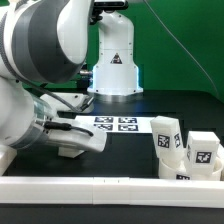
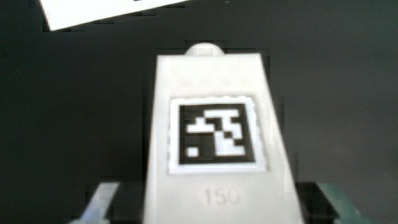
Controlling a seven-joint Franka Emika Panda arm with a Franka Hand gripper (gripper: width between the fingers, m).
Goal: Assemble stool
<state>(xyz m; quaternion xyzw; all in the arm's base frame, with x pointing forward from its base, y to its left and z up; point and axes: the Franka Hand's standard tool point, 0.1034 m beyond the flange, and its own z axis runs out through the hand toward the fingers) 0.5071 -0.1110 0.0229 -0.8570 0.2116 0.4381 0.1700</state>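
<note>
The big arm [image 1: 45, 45] fills the 10 o'clock part of the exterior view. It bends down low over the black bench [image 1: 130, 150]. Its wrist is tipped almost flat, so the tool [image 1: 68, 135] points toward 3 o'clock. The arm's base [image 1: 112, 65] stands at the back, at 12 o'clock.

A white stool leg [image 1: 90, 142] lies long and flat in front of the tool. It sits at about 8 o'clock from the marker board [image 1: 115, 123], and its far end is just beside the board.

The wrist view looks along this leg [image 2: 217, 120]. Its tag faces the camera and the number 150 is under the tag. A round peg sticks out of the far end. The tool [image 2: 222, 200] has one of its fingers [image 2: 107, 200] on each side of the leg's near end. A thin dark strip shows between each finger and the leg. The tool is most likely squeezing the leg, not only sitting around it.

Two more legs [image 1: 167, 135] [image 1: 203, 150] stand up at about 4 o'clock from the marker board, close together, with their tags showing. A lower white piece [image 1: 180, 168] sits in front of them. A long white rail [image 1: 110, 188] runs along the 6 o'clock edge.
</note>
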